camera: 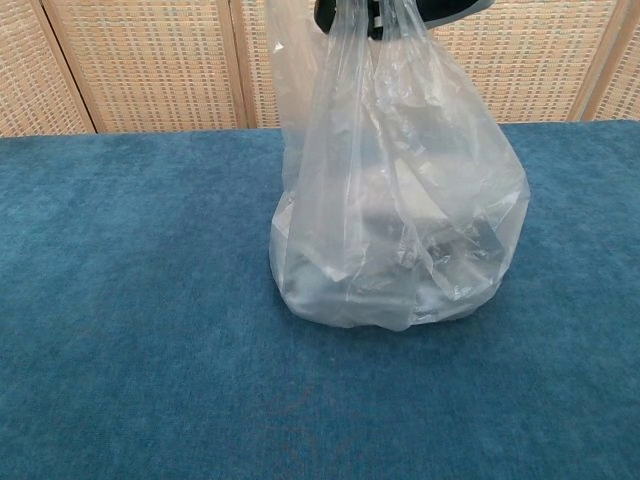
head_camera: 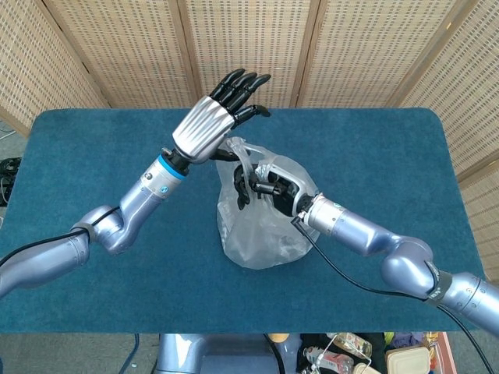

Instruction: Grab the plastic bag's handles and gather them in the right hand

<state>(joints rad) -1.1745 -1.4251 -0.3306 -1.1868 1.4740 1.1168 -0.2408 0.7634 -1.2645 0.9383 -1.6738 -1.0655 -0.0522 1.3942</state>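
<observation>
The bag (head_camera: 261, 214) stands near the middle of the blue desk (head_camera: 93, 148), its clear film drawn up to a peak and something dark and pale lying in its bottom, as the chest view shows. The right robot hand (head_camera: 269, 185) is at the top of the bag, dark fingers curled round the gathered film of the handles (head_camera: 243, 160), so it appears to be grasping them; whether both loops are inside that grip cannot be told from either view. The left robot hand (head_camera: 214, 121) hangs just above and beside the handles, released, its fingers straight and spread and nothing in them. The step in hand looks like the handover's end: the handles passed into the right hand, the left letting go. The next move probably calls for the right hand to tighten on both loops while the left draws clear without snagging the film.
</observation>
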